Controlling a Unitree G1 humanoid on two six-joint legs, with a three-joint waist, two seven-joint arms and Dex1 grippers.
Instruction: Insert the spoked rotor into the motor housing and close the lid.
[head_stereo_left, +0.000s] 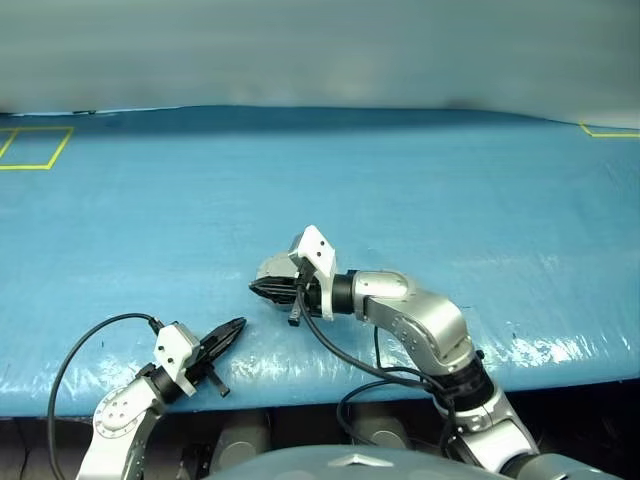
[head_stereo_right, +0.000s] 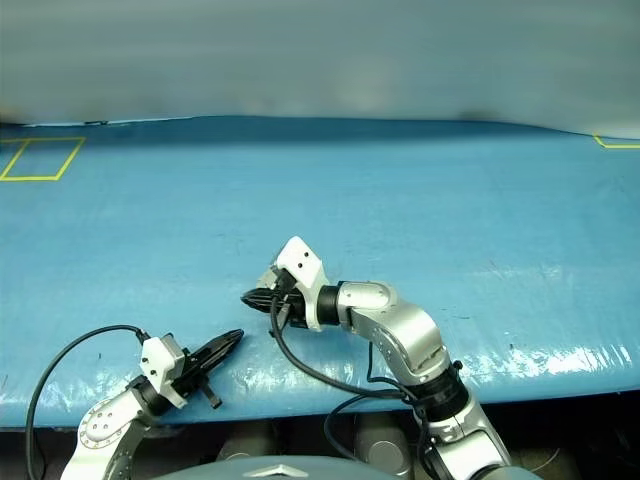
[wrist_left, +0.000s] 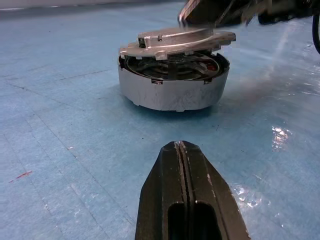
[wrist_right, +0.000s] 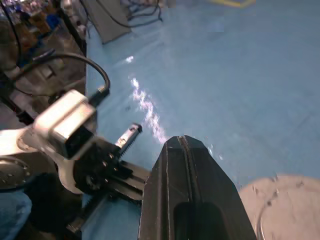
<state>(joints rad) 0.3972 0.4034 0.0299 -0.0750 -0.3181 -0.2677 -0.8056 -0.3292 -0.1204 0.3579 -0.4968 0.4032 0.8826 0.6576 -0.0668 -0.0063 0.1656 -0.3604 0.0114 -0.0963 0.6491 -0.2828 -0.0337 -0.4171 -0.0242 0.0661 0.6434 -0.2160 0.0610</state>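
The grey motor housing (wrist_left: 172, 90) sits on the blue surface (head_stereo_left: 450, 190), its lid (wrist_left: 177, 41) resting tilted, seemingly unseated; both end effectors, left (head_stereo_left: 232, 333) and right (head_stereo_left: 268, 290), are pressed together, empty.

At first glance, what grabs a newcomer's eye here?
The motor housing on the blue table, with the lid resting tilted on top, not seated. The right tool, shut, sits right beside it; the left tool, also shut, hangs near the table's front edge.

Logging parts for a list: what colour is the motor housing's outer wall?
Plain light grey metal; the motor housing shows best in the left wrist view.
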